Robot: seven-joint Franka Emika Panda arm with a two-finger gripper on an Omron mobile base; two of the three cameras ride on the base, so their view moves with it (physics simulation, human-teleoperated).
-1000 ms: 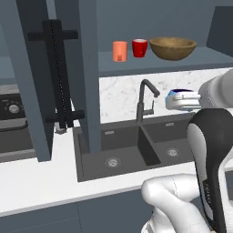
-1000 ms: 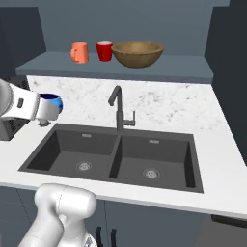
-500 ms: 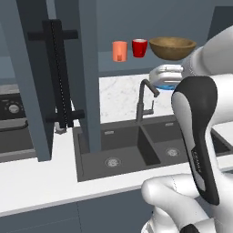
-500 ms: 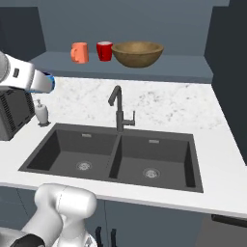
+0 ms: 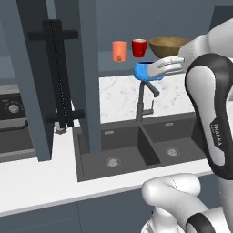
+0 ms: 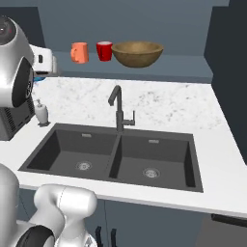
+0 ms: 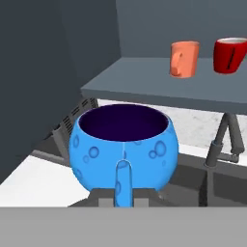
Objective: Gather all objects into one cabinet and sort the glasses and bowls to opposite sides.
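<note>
Jaws clamped on the blue mug [image 7: 123,147], carried just below the shelf [image 7: 159,89] edge; orange cup [image 7: 184,59] and red cup [image 7: 230,55] stand up ahead, right.

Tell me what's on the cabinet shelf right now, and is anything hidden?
On the shelf: the orange cup, the red cup and the wooden bowl, left to right. The blue mug is off it, held in the gripper. The shelf's left end is hidden by the door.

Glossy white rounded arm [image 5: 214,118] shells; dark joint bands; small "FRANKA" lettering.
</note>
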